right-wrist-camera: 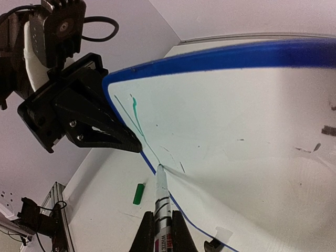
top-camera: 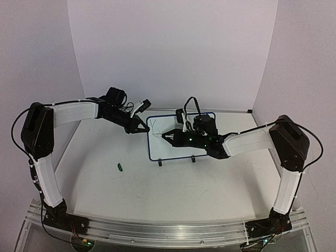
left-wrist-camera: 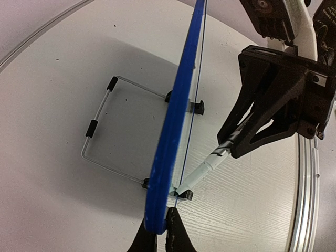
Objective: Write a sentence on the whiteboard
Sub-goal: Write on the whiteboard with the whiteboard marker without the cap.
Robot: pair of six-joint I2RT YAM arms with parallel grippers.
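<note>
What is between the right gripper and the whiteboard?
A marker pen. The right gripper holds it, its tip against the whiteboard. The right wrist view shows it.

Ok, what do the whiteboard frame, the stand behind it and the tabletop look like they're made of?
Whiteboard frame: likely blue plastic, judging by its smooth, even colour and rounded edge with a soft sheen.
Stand: thin bent metal wire, silvery and shiny, with short black sleeves, possibly rubber.
Tabletop: white and matte with faint wood-grain lines, so probably laminate, though painted wood is possible.
</note>
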